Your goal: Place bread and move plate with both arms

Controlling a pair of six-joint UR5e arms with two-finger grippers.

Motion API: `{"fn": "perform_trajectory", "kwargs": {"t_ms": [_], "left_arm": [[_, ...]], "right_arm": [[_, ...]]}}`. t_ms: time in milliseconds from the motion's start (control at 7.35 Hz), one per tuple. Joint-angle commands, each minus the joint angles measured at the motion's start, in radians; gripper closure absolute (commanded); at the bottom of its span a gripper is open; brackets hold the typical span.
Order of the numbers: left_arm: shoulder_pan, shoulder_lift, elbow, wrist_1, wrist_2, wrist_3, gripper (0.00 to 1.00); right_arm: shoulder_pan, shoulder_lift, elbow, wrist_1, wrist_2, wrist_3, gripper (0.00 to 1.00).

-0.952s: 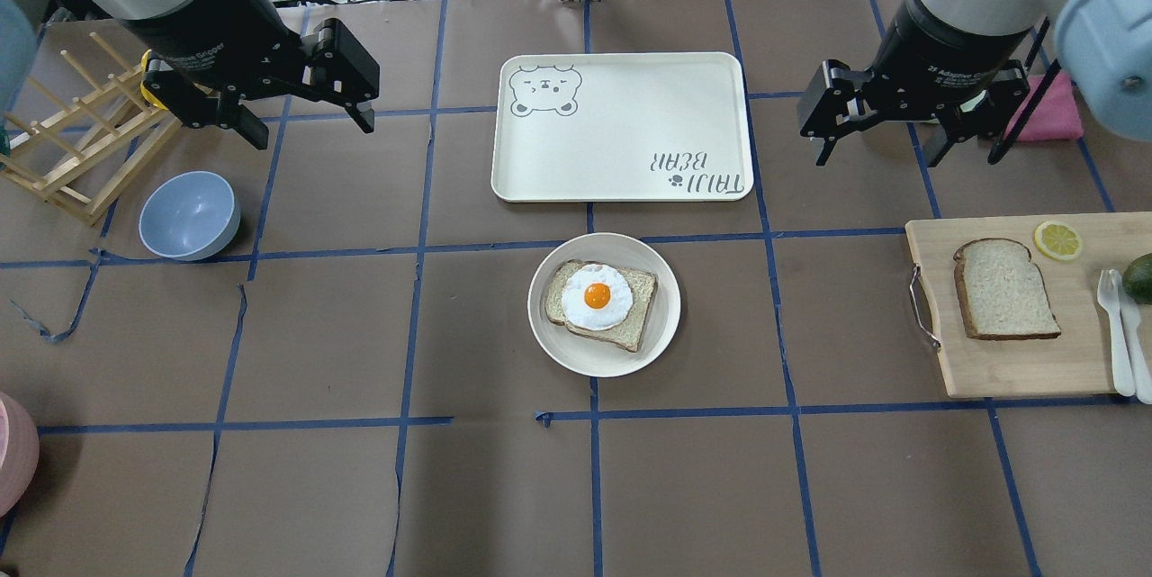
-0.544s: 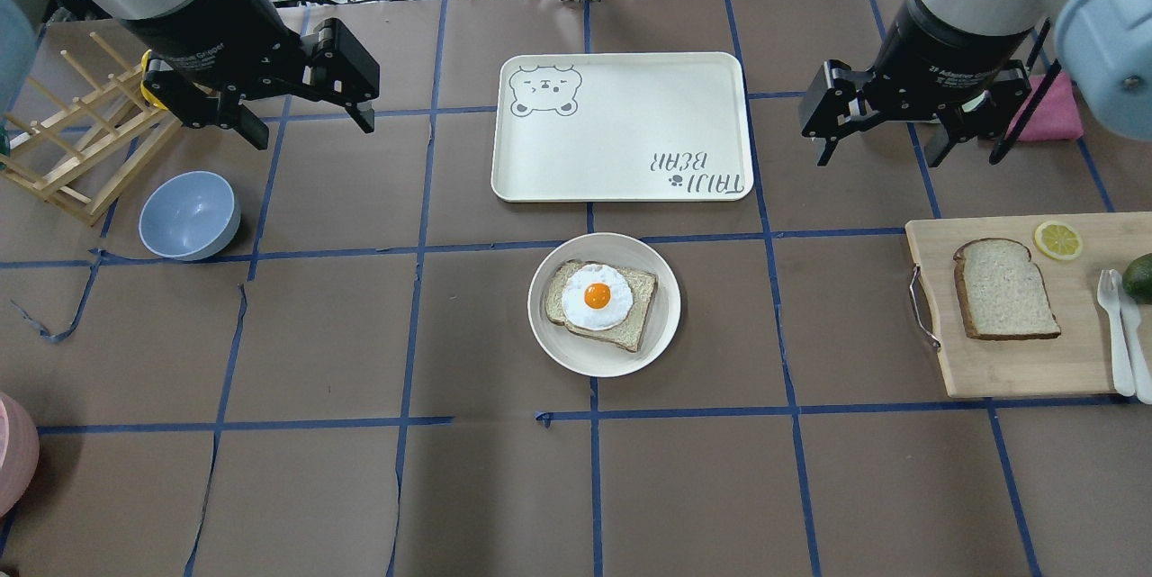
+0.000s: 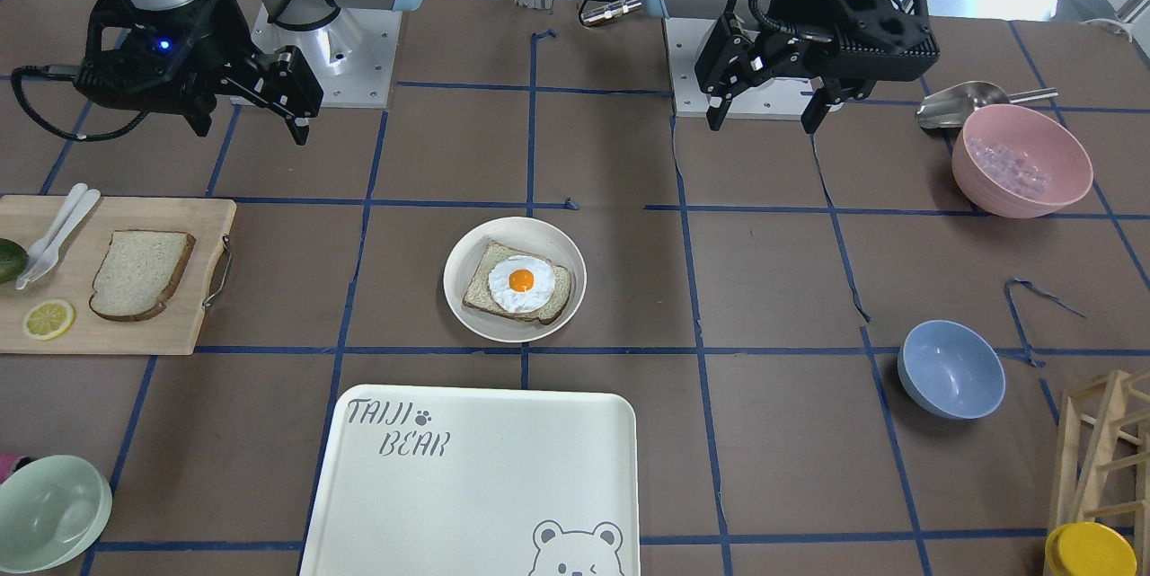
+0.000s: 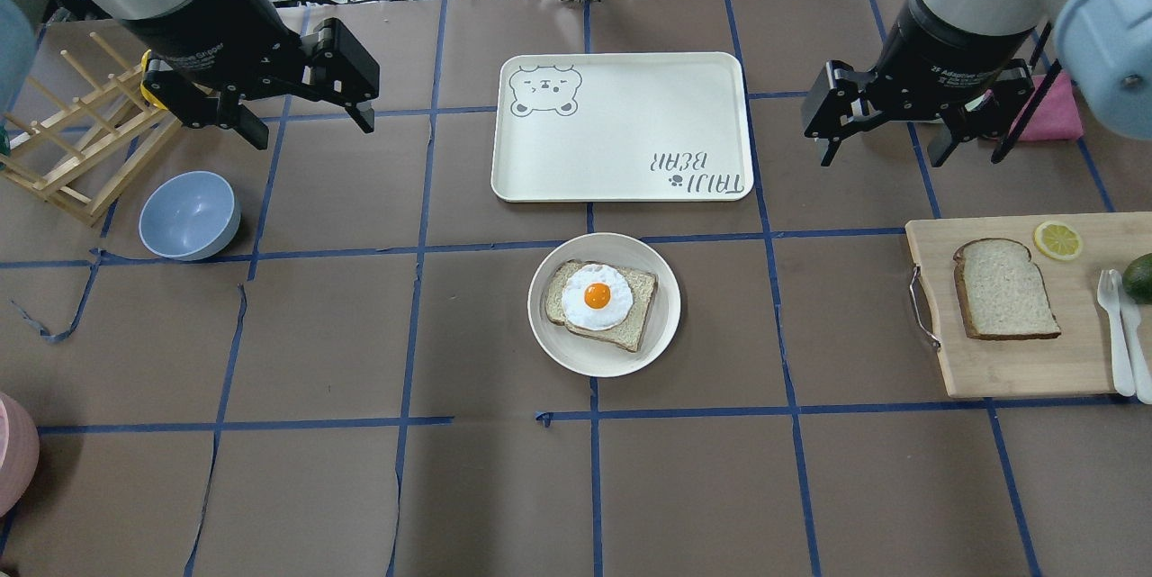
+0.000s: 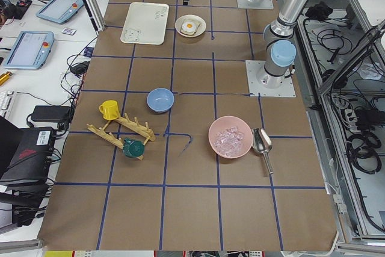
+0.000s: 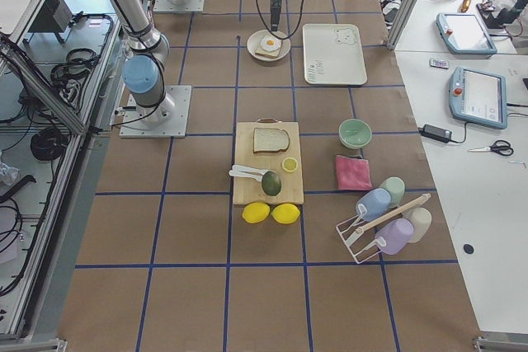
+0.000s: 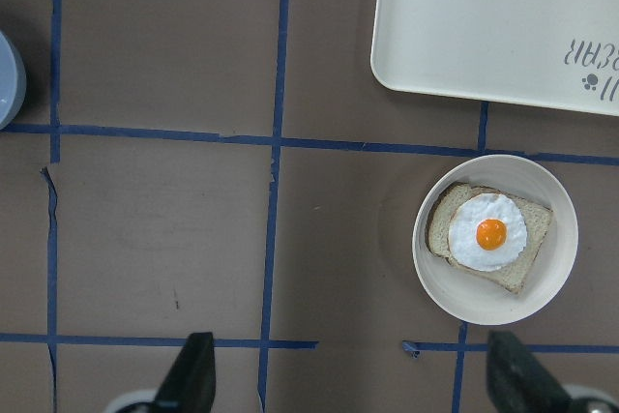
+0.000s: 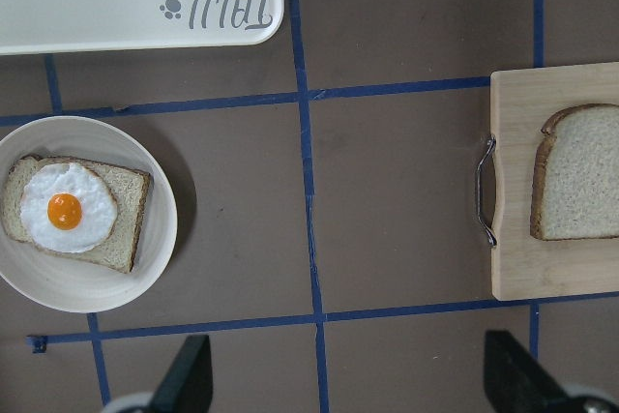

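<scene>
- Brown-papered bench [image 4: 315, 487]: nothing of the task appears done.
- Mid-bench, plate [image 4: 603, 363] carries an egg-topped slice [image 4: 598, 298]; bread [image 4: 1003, 289] lies on cutting board [image 4: 1017, 370] at right edge.
- Tray [image 4: 621, 127] by far edge; left gripper [image 4: 310, 131] and right gripper [image 4: 880, 158] hover aloft, fingers spread, empty.

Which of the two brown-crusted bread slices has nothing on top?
The pale slice of bread on the wooden cutting board, beside the lemon slice. The other slice lies on the round off-white plate under a fried egg.
</scene>
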Motion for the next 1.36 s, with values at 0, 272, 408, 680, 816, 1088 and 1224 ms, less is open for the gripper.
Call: {"fn": "perform_trajectory", "kwargs": {"t_ms": [0, 272, 408, 680, 816, 1088, 1224], "left_arm": [[0.001, 0.002, 0.0, 0.0, 0.001, 0.001, 0.0], [0.001, 0.002, -0.002, 0.0, 0.001, 0.001, 0.0], [0.001, 0.0, -0.002, 0.0, 0.001, 0.001, 0.0], [0.001, 0.002, 0.0, 0.0, 0.001, 0.001, 0.0], [0.001, 0.002, -0.002, 0.0, 0.001, 0.001, 0.0], [0.001, 0.002, -0.002, 0.0, 0.001, 0.004, 0.0], [0.001, 0.002, -0.002, 0.0, 0.001, 0.004, 0.0]], "right_arm": [[0.0, -0.007, 0.002, 0.012, 0.005, -0.001, 0.0], [0.002, -0.012, 0.0, 0.016, 0.012, -0.001, 0.0], [0.002, -0.012, 0.002, 0.016, 0.014, -0.001, 0.0], [0.017, -0.01, 0.0, 0.014, 0.012, 0.001, 0.0], [0.017, -0.01, 0.0, 0.016, 0.009, 0.004, 0.0], [0.017, -0.003, 0.008, 0.016, -0.006, 0.007, 0.0], [0.015, 0.003, 0.009, 0.006, -0.006, 0.016, 0.0]]}}
